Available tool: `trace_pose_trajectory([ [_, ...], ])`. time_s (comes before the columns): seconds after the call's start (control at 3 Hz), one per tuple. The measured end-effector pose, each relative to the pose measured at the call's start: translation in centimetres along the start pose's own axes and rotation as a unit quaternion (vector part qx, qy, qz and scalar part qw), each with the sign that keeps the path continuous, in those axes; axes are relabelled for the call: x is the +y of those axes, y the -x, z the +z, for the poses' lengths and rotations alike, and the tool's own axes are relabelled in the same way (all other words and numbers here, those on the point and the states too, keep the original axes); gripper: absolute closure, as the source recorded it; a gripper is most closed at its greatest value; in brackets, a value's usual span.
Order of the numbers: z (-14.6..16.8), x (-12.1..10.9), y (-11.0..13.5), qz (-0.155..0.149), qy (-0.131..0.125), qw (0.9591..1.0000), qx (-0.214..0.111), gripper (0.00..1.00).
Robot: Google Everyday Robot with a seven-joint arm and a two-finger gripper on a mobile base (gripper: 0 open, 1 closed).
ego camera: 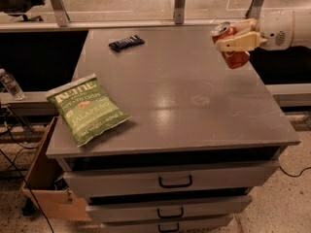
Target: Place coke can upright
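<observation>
Coke can (233, 52) is off the bench (194, 120), pinched in the tool (227, 38) at the far right of the top, close to the right edge. The tool reaches in from the right on a white arm (284, 30), and its pale fingers (238, 41) are clamped across the upper half of the can. The can is tilted: its silver top leans up and to the left, and its red base points down and slightly right. The base hangs well clear of the grey surface, several centimetres up.

As for progress, the pickup is done and the can is in hand, but it is neither vertical nor resting on the bench. What is left, as I judge it, is to turn the can until its base is level, lower it onto the surface, let go and draw back without tipping it. A spot a little further in from the edge would be safer.

Well apart from the can, a green Kettle jalapeño chip bag (87, 108) lies flat at the front left corner, and a dark wrapped bar (126, 42) sits near the back left. Neither is in the way.
</observation>
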State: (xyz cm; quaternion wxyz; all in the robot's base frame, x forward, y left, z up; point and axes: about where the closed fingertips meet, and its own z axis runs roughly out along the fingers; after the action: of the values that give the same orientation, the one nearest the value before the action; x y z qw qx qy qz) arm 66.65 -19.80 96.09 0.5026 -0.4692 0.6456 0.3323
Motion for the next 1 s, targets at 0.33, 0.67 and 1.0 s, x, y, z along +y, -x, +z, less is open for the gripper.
trace_pose_trajectory([
  [0.33, -1.1, 0.2, -0.6, 0.022, -0.004, 0.9976, -0.065, 1.0],
  [0.67, -1.7, 0.6, -1.7, 0.037, -0.007, 0.9921, -0.12, 1.0],
  [1.0, -1.8, 1.2, -2.9, 0.042, -0.007, 0.9863, -0.16, 1.0],
])
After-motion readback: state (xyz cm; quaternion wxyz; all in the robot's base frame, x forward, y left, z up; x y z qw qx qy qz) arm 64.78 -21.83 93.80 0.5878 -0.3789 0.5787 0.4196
